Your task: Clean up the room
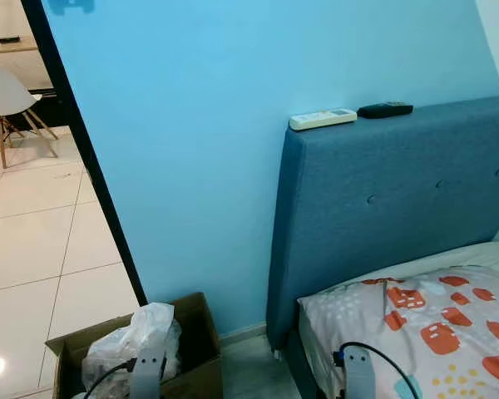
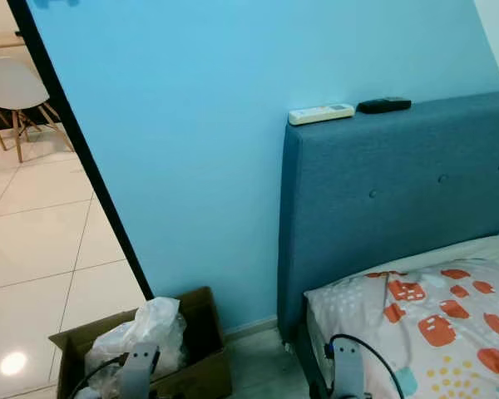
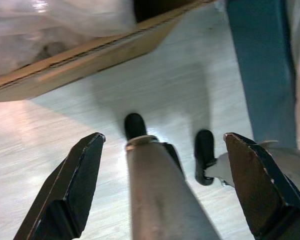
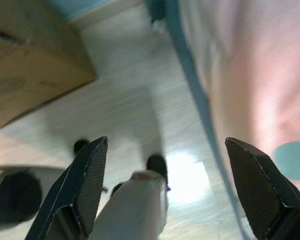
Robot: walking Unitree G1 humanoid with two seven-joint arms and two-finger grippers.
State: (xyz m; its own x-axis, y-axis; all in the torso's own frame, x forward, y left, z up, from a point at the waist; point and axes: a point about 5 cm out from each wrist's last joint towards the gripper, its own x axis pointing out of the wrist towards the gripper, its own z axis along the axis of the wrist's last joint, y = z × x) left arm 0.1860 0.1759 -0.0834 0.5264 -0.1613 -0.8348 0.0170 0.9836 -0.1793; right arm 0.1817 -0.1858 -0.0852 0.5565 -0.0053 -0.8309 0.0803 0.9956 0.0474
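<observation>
Room: blue wall (image 1: 200, 125), blue headboard (image 1: 382, 208) against it.
Cardboard box (image 1: 195, 332): holds plastic bags (image 1: 137, 337), beside the headboard.
Left gripper (image 3: 160, 175): fingers spread, grasping nothing.
Right gripper (image 4: 160, 182): likewise.

The left pincer (image 3: 162, 165), fingers spread, hangs over pale floor (image 3: 155, 85) beside a cardboard box (image 3: 85, 60).

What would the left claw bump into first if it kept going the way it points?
Probably the pale floor. The open left claw hangs pointing down at it, beside the cardboard box, with nothing between.
</observation>
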